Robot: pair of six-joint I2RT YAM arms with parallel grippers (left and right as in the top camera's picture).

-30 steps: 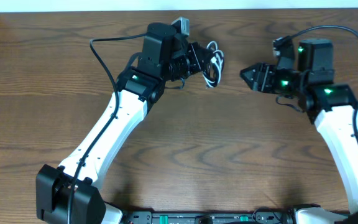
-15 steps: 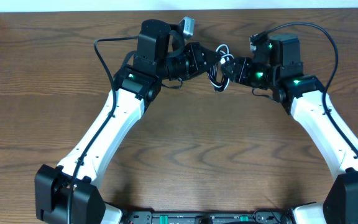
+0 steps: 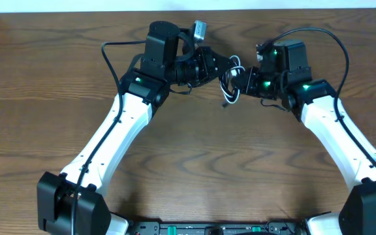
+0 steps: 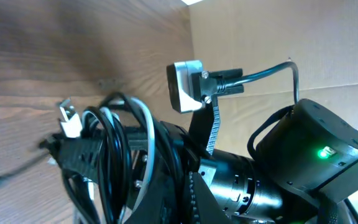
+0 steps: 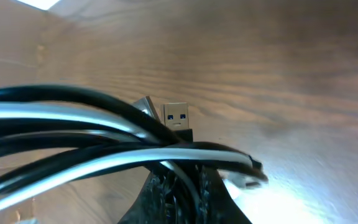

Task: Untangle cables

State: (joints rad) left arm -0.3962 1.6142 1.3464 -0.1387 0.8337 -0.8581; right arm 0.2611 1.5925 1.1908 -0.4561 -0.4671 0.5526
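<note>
The cables [image 3: 230, 79] are a small tangle of thin black and white cords, hanging above the table's back middle between my two grippers. My left gripper [image 3: 220, 67] holds the bundle from the left, shut on it. From the right, my right gripper [image 3: 241, 82] is shut on the same bundle. In the left wrist view the black and white loops [image 4: 107, 158] cross in front of my closed left gripper [image 4: 180, 199], with a white plug [image 4: 67, 118] sticking out. The right wrist view has cords [image 5: 86, 134] running over my right gripper [image 5: 182, 198], and a USB plug [image 5: 176, 116] beyond.
Brown wooden table [image 3: 194, 163]. The left arm's white link [image 3: 113, 147] crosses the left half and the right arm's link [image 3: 341, 140] the right half. Cardboard walls stand left and right of the table.
My right arm has swung left to the bundle and its jaws have closed on the cords. The left gripper kept its grip and shifted slightly right.
</note>
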